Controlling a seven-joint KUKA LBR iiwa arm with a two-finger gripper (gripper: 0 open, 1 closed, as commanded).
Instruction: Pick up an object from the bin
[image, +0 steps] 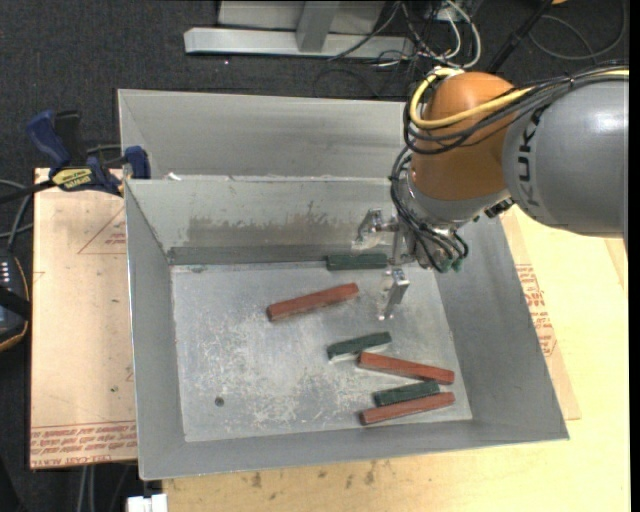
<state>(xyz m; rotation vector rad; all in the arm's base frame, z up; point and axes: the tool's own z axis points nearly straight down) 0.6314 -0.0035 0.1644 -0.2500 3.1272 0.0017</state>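
Dark green bar (352, 262) is what we take as the target. It lies flat on the floor of the bin (150, 330) at the foot of the back wall, with its long axis running left to right along that wall. The relation that matters is this: the gripper (382, 265) hangs over the bar's right end, with one finger (394, 293) on the near side and the other on the wall side. The jaws therefore stand across the bar's width, spread apart, with nothing clasped between them. We cannot tell whether the fingers are down at the bar's level. The bar looks slim, straight and matte, with squared ends. A red-brown bar (312, 301) lies near, slanted, to the front-left, and a small heap of red and green bars (405, 385) sits well apart at the front right.
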